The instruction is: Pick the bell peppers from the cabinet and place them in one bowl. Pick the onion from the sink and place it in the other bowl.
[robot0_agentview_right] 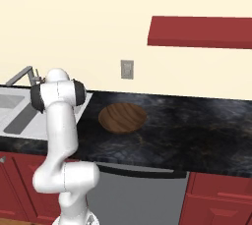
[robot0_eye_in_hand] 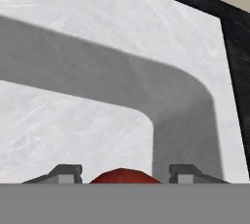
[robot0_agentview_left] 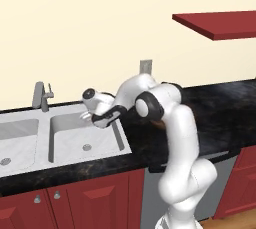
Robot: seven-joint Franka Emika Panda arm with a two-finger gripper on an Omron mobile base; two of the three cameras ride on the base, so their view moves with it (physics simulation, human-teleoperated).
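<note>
My gripper (robot0_agentview_left: 86, 116) reaches left over the right basin of the pale sink (robot0_agentview_left: 65, 118), near its back rim. In the hand view the two fingertips (robot0_eye_in_hand: 68, 172) stand on either side of a smooth red round onion (robot0_eye_in_hand: 125, 175), of which just the top shows; the gripper (robot0_eye_in_hand: 125, 171) is shut on it. Behind it lie the basin's floor and its curved wall (robot0_eye_in_hand: 180, 105). The dark brown wooden bowl (robot0_agentview_right: 122, 118) sits on the black counter to the right of the sink. The red wall cabinet (robot0_agentview_right: 199, 31) hangs above at the right. The bell peppers and the tan bowl are out of view.
A grey faucet (robot0_agentview_left: 41, 95) stands behind the divider between the two basins. A wall outlet (robot0_agentview_right: 127, 69) is above the counter. The black counter (robot0_agentview_right: 197, 126) runs to the right of the bowl. Red base cabinets (robot0_agentview_left: 95, 200) line the front.
</note>
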